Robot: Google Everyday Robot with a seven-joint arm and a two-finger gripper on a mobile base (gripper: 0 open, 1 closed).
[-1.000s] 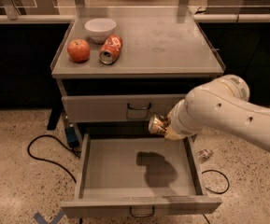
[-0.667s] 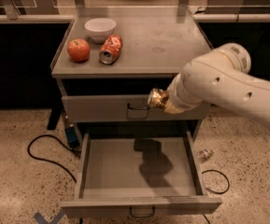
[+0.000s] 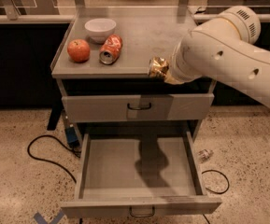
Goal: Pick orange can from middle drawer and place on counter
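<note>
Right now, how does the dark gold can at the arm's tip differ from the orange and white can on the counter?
The dark gold dented can is held in the gripper at the front edge of the grey counter, off the surface; the bright orange-and-white can lies on its side on that counter. The gold can is darker and crumpled; the orange-and-white can looks smoother, silver end toward the camera. Both are small metal drink cans.

The arm [image 3: 223, 55] swung upward, gripper [image 3: 166, 73] with the orange can [image 3: 157, 67] lifted from just above the open drawer [image 3: 139, 205] to the front edge of the counter [image 3: 162, 31], shadow in drawer narrower.
</note>
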